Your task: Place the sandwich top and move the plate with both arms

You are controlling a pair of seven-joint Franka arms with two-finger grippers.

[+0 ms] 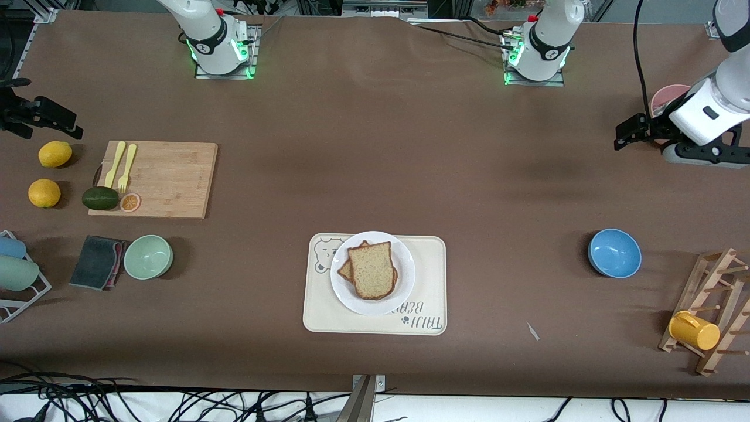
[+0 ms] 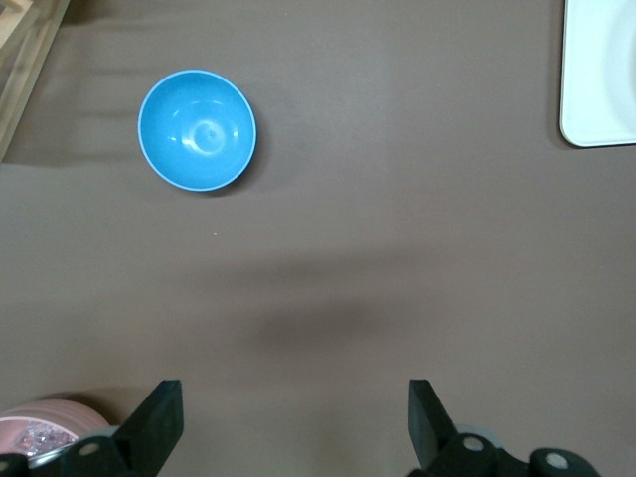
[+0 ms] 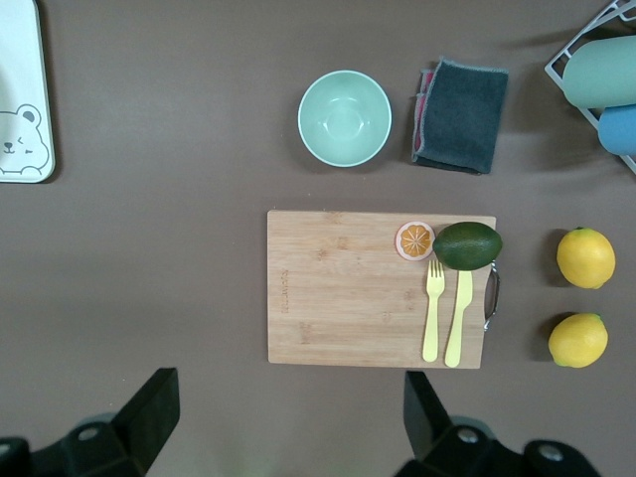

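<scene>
The sandwich top (image 1: 373, 271), a speckled tan slice with a brown crust, lies on another slice (image 1: 345, 271) on the white plate (image 1: 406, 265). The plate rests on a cream bear-print tray (image 1: 428, 305) at the middle of the table. My left gripper (image 1: 628, 132) hangs open over bare table at the left arm's end, with nothing between its fingers (image 2: 159, 412). Over the right arm's end, above bare table, my right gripper (image 1: 55, 120) is open and empty too, its fingers (image 3: 154, 402) wide apart. Both are well away from the plate.
A blue bowl (image 1: 614, 252), a pink bowl (image 1: 668, 97) and a wooden rack (image 1: 718, 310) with a yellow cup stand toward the left arm's end. Toward the right arm's end are a cutting board (image 1: 170, 179) with cutlery and avocado, two lemons (image 1: 55, 154), a green bowl (image 1: 148, 257) and a grey cloth (image 1: 96, 262).
</scene>
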